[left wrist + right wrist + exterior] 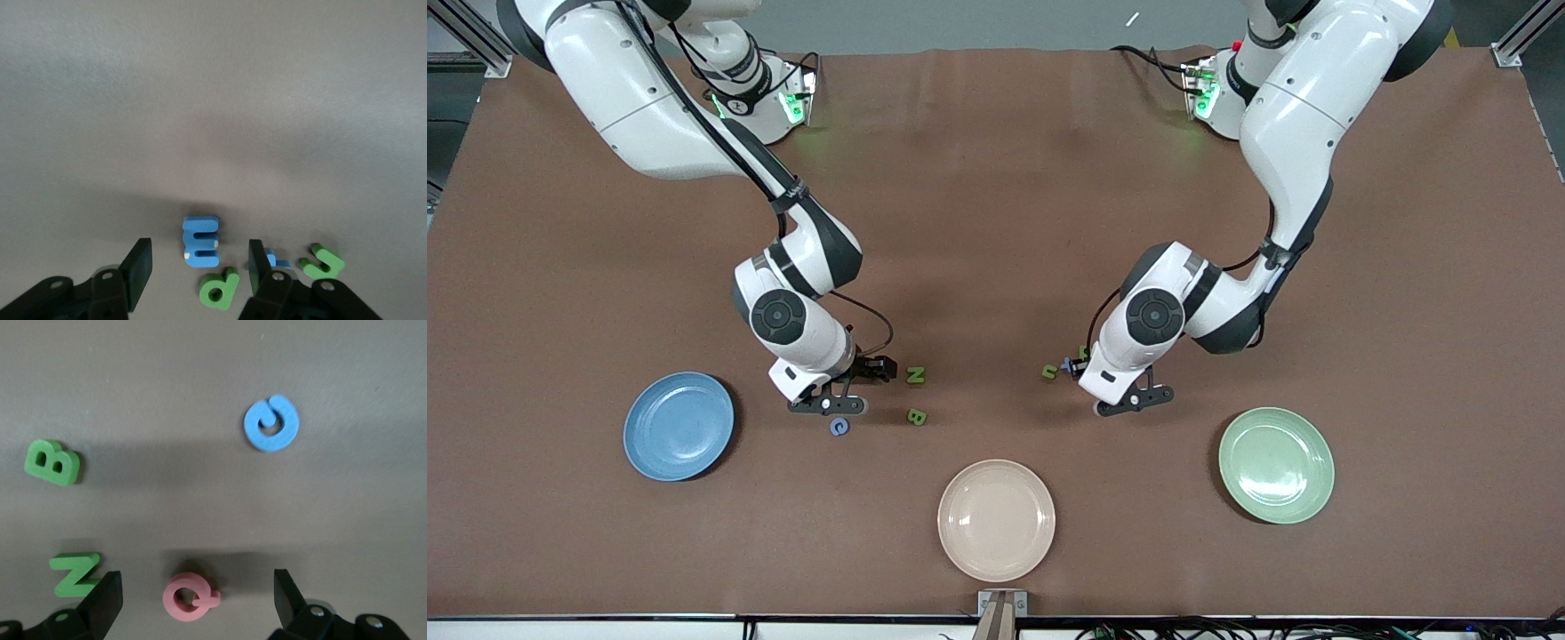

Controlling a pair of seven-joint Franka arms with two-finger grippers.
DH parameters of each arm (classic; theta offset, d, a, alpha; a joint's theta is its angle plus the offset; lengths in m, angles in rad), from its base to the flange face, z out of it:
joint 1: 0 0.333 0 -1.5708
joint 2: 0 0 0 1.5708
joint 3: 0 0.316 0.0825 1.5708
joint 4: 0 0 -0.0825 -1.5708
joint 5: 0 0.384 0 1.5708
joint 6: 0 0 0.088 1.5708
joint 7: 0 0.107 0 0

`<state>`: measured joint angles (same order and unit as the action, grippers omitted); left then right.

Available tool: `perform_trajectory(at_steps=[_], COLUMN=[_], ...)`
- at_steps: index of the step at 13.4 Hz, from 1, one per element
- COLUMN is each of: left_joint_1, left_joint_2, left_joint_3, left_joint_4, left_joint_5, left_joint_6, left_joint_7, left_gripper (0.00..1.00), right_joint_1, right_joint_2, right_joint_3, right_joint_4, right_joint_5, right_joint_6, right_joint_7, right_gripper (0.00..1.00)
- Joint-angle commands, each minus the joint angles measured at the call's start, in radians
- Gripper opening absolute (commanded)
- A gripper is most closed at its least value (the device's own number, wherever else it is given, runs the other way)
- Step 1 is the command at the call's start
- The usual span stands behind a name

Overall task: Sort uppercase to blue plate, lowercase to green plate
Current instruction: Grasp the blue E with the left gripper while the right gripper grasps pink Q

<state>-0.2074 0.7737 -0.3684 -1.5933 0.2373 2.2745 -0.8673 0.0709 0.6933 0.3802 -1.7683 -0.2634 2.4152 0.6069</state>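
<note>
Left gripper (197, 273) hung low over the lowercase letters on the worktop (996, 222), jaws partly open and holding nothing, astride the blue m (199, 241) and green p (219, 289). Right gripper (197, 600) stood wide open and empty around the pink Q (190, 596). Each would do well to centre on one letter; the m's long axis ran along the left gripper's approach.

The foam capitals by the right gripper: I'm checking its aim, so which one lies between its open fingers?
The pink-red foam Q lies between the right gripper's fingers. The green N sits just outside one finger; green B and blue G lie clear.
</note>
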Motion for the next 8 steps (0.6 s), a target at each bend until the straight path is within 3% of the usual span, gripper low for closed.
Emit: perform_trajectory(at_steps=[1, 5, 8], left_joint_1=[-0.012, -0.012, -0.01], left_joint_2=[0.03, 0.041, 0.041], left_joint_3=[0.006, 0.008, 0.011], left_joint_4=[0.022, 0.024, 0.022], left_joint_5=[0.022, 0.02, 0.022], left_joint_6=[0.005, 0.005, 0.005], left_joint_7=[-0.021, -0.019, -0.015], left_gripper=[0.6, 0.51, 0.23], right_joint_1=[0.004, 0.004, 0.004], right_joint_2=[-0.012, -0.006, -0.005], right_joint_3=[0.009, 0.009, 0.009], right_joint_4=[-0.06, -0.074, -0.077], right_joint_5=[-0.039, -0.089, -0.097], right_joint_6=[0.061, 0.062, 0.065], right_joint_7=[0.051, 0.051, 0.051], right_gripper=[1.0, 0.81, 0.62])
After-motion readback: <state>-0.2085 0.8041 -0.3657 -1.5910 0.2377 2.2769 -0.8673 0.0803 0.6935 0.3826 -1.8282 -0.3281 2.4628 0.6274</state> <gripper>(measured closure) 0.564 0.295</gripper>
